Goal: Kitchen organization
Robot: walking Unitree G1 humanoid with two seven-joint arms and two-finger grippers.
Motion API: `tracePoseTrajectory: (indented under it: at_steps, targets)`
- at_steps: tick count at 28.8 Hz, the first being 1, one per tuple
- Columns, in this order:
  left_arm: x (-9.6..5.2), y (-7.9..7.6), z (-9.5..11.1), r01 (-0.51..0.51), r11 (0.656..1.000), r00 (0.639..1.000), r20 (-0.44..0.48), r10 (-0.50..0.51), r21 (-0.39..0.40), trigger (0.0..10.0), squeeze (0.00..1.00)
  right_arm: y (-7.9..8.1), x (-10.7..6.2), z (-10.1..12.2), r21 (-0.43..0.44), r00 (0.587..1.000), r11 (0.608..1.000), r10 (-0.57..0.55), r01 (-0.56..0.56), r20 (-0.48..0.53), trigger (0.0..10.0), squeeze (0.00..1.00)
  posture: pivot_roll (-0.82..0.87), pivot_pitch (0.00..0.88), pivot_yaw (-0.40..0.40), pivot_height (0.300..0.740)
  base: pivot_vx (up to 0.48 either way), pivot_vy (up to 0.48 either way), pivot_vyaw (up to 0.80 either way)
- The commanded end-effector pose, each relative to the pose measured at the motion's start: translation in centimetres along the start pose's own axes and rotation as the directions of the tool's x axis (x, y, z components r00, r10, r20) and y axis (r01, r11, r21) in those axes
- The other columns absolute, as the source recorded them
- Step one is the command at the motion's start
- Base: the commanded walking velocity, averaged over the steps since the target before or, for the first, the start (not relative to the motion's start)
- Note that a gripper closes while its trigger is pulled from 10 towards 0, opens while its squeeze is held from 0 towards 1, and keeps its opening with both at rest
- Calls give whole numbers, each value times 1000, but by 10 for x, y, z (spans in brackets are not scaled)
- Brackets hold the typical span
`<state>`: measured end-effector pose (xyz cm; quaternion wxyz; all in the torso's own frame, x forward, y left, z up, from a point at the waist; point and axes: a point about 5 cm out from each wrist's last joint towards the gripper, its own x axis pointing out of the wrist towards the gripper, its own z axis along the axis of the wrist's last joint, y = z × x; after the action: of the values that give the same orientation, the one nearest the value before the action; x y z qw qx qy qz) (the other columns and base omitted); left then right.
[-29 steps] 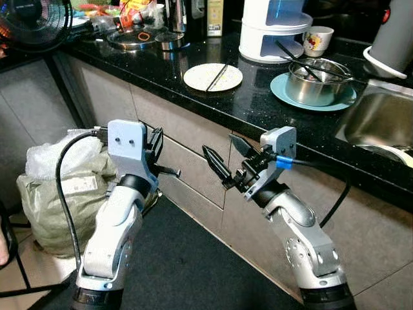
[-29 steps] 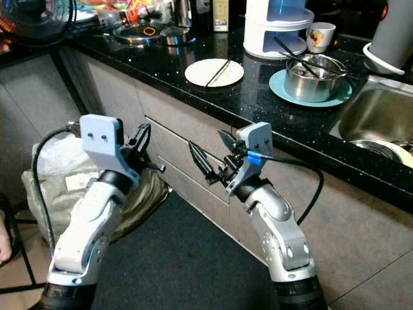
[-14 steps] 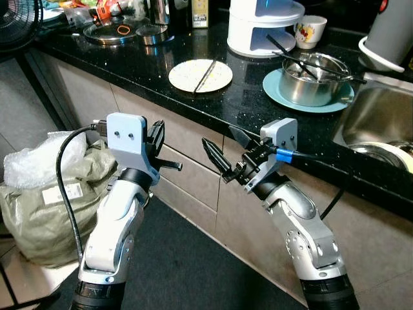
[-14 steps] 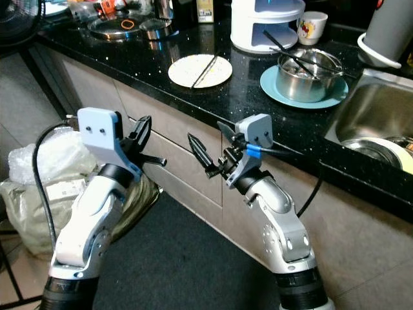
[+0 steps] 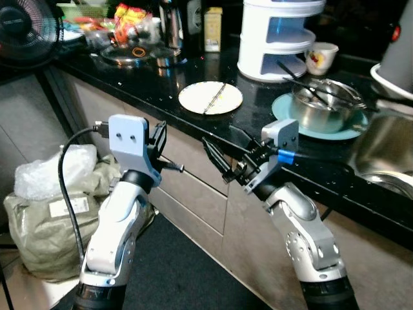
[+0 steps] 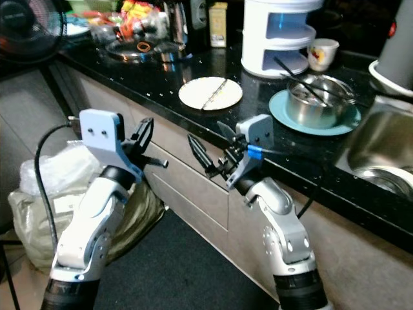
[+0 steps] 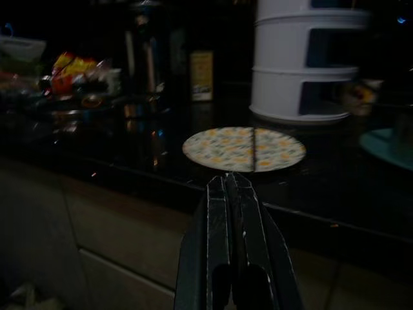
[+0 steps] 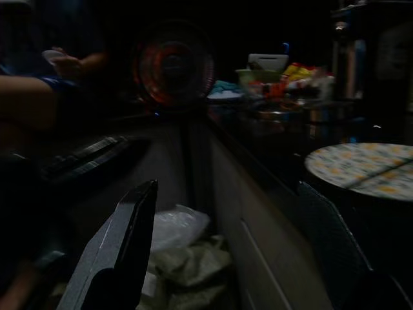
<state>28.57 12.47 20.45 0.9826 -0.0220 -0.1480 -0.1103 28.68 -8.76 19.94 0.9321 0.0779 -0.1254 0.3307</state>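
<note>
arms: silver, jointed shells
wrist mounts: pale blue-grey blocks
fingers: long, black
cables: black; right one blue-taped

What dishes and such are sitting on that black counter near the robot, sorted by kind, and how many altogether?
Plates: 2, a patterned plate and a teal plate.
Metal pots: 1, a steel pot on the teal plate.
Cups: 1, a white mug.
Tiered white containers: 1, a white stacked holder.
Chopstick sets: 2, one across the patterned plate, one in the pot.
Total: 7.
</note>
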Motion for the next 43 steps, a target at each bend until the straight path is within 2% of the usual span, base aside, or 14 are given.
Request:
tracePoseTrajectory:
  at_steps: [1,8,16,31,36,38,43]
  targets:
    - [-1,0,-1,-4,1000,1000,-4,4,2,10000,0,2,1,1,-13,1000,1000,25,-25,-1,10000,0,24,0,-3,740,296,0,0]
    - [-1,0,-1,-4,1000,1000,-5,4,2,10000,0,5,2,3,-15,999,999,44,-44,-1,10000,0,24,0,-1,740,302,0,589]
    - [-1,1,-1,-5,1000,1000,-5,5,2,10000,0,6,5,6,0,999,999,40,-40,15,10000,0,24,0,-1,740,307,0,0]
    - [0,1,-1,-3,1000,1000,-5,3,0,10000,0,18,16,21,-18,997,997,77,-77,28,10000,0,21,0,1,740,299,0,0]
    - [0,2,-2,-14,1000,1000,-6,14,-10,10000,0,15,20,26,-52,999,998,41,-40,9,10000,0,20,0,0,740,282,0,0]
    - [0,2,-3,-23,1000,1000,-11,23,-14,10000,0,11,24,25,-104,999,994,-20,17,-36,10000,0,21,0,-3,740,0,0,0]
    - [0,3,-4,-23,1000,1000,-15,22,-12,10000,0,6,27,27,-156,995,987,-56,43,-82,10000,0,20,0,-5,740,0,0,0]
